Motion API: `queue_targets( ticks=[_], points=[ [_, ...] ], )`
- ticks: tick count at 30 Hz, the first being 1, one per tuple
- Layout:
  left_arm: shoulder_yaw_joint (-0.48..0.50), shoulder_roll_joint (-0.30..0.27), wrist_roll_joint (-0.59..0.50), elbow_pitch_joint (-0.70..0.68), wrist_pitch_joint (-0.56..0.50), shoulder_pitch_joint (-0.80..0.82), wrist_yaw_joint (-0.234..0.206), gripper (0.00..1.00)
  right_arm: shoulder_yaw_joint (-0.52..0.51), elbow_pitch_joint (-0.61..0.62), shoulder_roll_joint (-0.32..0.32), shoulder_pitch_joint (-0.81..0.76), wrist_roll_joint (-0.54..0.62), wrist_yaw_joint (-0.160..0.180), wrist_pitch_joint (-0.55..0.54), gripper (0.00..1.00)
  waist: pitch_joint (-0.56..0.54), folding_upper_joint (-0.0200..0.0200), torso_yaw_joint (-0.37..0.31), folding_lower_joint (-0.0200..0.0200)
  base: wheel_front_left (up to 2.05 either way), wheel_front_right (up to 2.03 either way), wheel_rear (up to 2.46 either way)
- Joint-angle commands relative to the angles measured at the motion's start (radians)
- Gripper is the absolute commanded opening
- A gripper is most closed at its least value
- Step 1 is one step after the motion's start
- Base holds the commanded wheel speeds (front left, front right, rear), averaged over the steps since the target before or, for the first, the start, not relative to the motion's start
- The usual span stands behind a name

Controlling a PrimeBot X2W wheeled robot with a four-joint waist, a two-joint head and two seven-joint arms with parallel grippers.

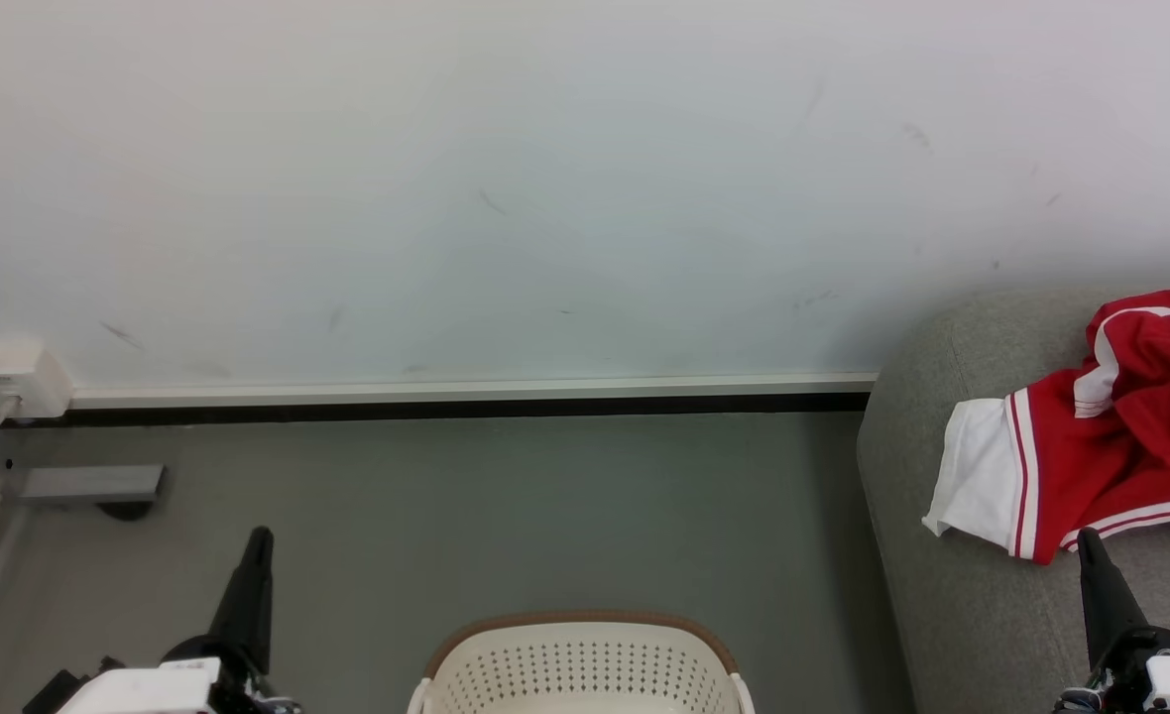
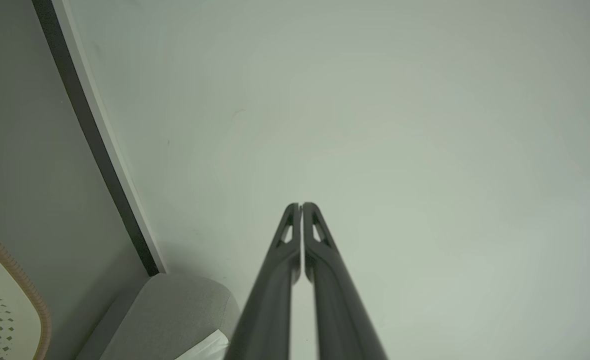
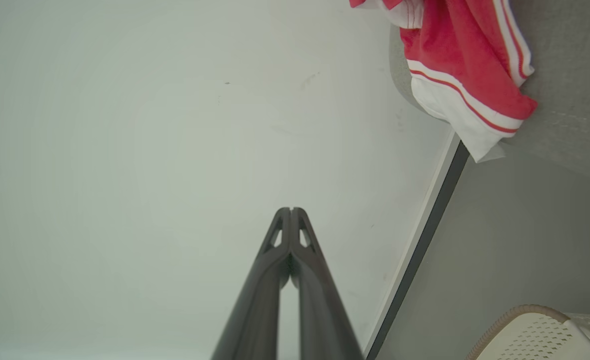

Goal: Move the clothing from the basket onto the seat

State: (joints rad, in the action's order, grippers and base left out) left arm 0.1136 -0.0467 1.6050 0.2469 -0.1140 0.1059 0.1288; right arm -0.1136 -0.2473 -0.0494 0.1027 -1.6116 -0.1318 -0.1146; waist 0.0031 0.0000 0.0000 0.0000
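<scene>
The clothing [image 1: 1091, 446] is lying crumpled on the seat [image 1: 952, 595] by its rounded corner, its long axis running crosswise with the white panel pointing at the edge facing the basket [image 1: 585, 664], while the left gripper [image 1: 261, 537] and right gripper [image 1: 1088, 537] are hovering pinched closed, holding nothing.

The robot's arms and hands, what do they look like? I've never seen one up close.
Each arm ends in a white, boxy wrist casing carrying a dark end effector. The left end effector and right end effector look alike: two long, slim, matte dark-grey fingers tapering to rounded tips, each with a small triangular cut-out near the tip. No markings show.
</scene>
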Motion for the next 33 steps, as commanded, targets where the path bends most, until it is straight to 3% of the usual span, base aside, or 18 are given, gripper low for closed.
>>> queue_targets(
  ticks=[1,33],
  points=[
    [0.002,-0.007,0.015,-0.004,-0.004,0.008,0.005,0.00,-0.003,0.005,0.000,0.013,-0.003,0.002,-0.002,0.00,0.000,0.0000,0.000,0.0000,0.00,0.00,0.00],
    [0.002,-0.007,0.015,-0.004,-0.004,0.008,0.005,0.00,-0.003,0.005,0.000,0.013,-0.003,0.002,-0.002,0.00,0.000,0.0000,0.000,0.0000,0.00,0.00,0.00]
  ],
)
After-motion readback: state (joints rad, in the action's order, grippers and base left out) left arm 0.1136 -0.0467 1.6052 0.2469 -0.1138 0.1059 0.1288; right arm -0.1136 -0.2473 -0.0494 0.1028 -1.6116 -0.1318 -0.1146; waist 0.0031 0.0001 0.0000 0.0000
